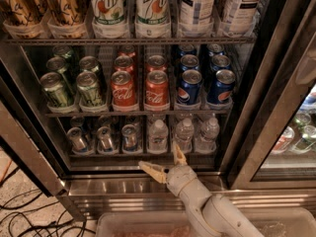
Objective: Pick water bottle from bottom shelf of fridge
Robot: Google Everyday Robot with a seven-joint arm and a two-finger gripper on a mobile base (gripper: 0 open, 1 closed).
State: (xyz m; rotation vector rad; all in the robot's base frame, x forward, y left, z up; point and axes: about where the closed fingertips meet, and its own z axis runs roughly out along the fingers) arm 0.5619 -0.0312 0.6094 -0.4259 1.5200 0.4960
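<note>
Hovering splayed, tan gripper (159, 155) fronts seemingly plastic water bottle (158, 135).

Pale grey rounded arm (210, 209), tan two-fingered pincer (159, 156) spread above steel sill (113, 186)

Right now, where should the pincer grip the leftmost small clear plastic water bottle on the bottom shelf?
Across the body of the clear white-capped water bottle, straight in from the front. It stands upright at the lane's front, with a silver can and another bottle close on either side. The open pincer sits just below.
</note>
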